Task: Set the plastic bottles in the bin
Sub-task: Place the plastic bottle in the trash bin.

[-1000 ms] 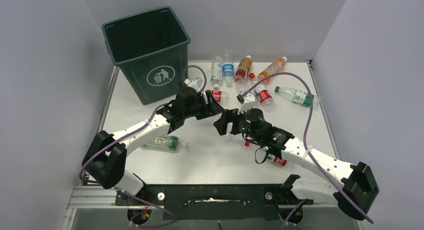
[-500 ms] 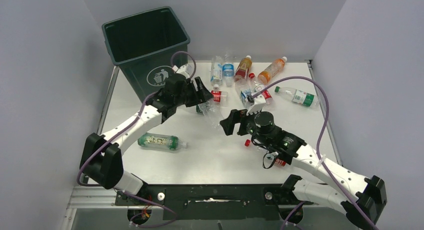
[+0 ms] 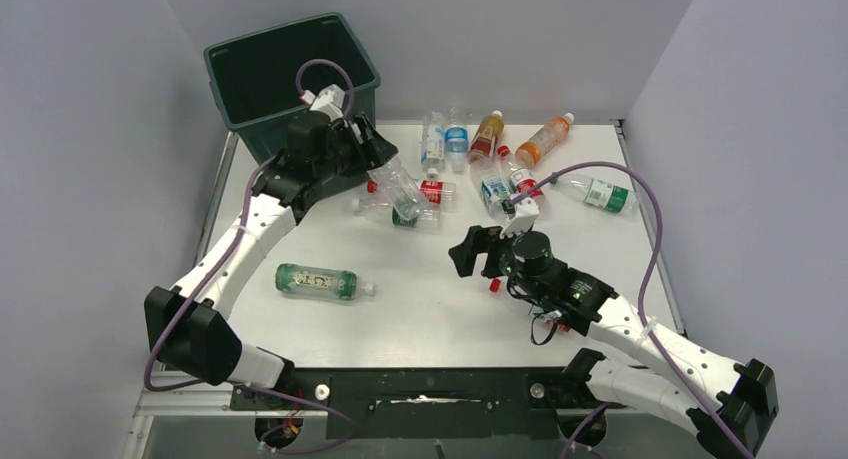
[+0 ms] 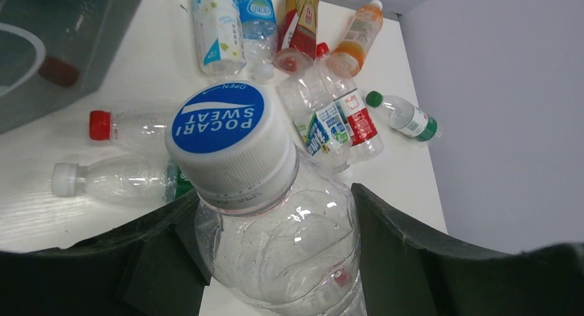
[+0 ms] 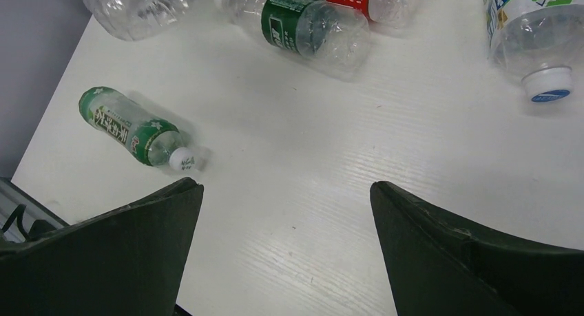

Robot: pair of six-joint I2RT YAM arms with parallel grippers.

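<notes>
A clear bottle (image 4: 275,247) with a white cap marked POCARI SWEAT is being clamped by its body between the fingers of the left gripper (image 3: 378,159). It is being held tilted above the worktop (image 3: 430,324), just at 4 o'clock of the bin (image 3: 270,74) and outside its rim. The bin is standing upright at the worktop's 11 o'clock corner.

Below the held bottle, a red-capped bottle (image 4: 138,127) and a green-banded bottle (image 5: 303,23) are lying side by side on the worktop.

The right gripper (image 3: 472,247) is being held with its jaws wide apart and nothing between them, over bare worktop just to the 3 o'clock side of the middle. A blue-labelled bottle (image 5: 537,34) is lying at its 12 o'clock, and a red-capped bottle near its 5 o'clock.

A green-wrapped bottle (image 3: 318,281) is lying alone at the worktop's 8 o'clock, well apart from the rest. A row of bottles (image 3: 487,134), some clear and some orange, is lying along the far edge between 12 and 2 o'clock.
</notes>
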